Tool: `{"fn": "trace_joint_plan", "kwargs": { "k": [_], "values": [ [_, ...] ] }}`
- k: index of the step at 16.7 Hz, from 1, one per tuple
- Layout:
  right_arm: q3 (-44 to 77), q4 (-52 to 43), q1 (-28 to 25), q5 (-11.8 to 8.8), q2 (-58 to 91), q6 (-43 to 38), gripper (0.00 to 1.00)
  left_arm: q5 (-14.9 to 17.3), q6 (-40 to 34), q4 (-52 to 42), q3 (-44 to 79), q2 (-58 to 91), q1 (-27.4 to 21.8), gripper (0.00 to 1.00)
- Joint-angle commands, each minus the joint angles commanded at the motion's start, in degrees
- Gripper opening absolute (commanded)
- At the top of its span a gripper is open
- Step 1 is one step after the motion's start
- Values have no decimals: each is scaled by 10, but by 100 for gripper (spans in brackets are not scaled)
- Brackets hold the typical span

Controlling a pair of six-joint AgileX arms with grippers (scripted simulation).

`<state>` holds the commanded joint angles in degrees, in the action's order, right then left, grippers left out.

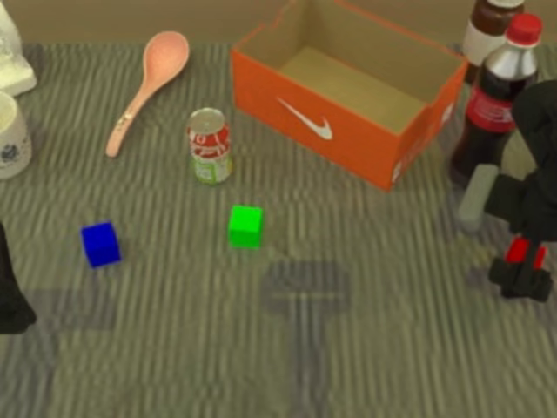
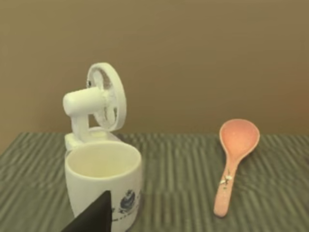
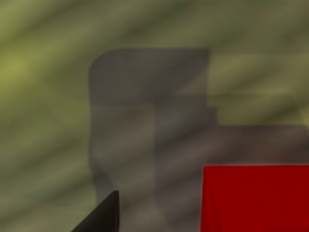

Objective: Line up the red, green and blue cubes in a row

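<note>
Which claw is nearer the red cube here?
Right. The right claw is down at the red cube by the table's right edge, the cube between its fingers; the left arm sits parked at the far left edge, across the table.

I see lots of open room along the near edge of the table (image 1: 174, 366). The back edge is crowded: the orange box (image 1: 348, 96), the drink can (image 1: 210, 145) and the pink spoon (image 1: 144, 87) stand there. Two bottles (image 1: 492, 91) block the back right corner.
</note>
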<state>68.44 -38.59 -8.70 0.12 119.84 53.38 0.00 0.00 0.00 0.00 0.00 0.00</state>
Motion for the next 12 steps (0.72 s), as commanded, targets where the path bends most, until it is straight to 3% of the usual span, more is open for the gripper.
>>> {"fn": "trace_joint_plan", "kwargs": {
  "k": [10, 12],
  "values": [
    [0, 0, 0, 0, 0, 0, 2, 0, 0, 0, 0, 0, 0, 100],
    [0, 0, 0, 0, 0, 0, 0, 0, 0, 0, 0, 0, 0, 100]
  ]
}}
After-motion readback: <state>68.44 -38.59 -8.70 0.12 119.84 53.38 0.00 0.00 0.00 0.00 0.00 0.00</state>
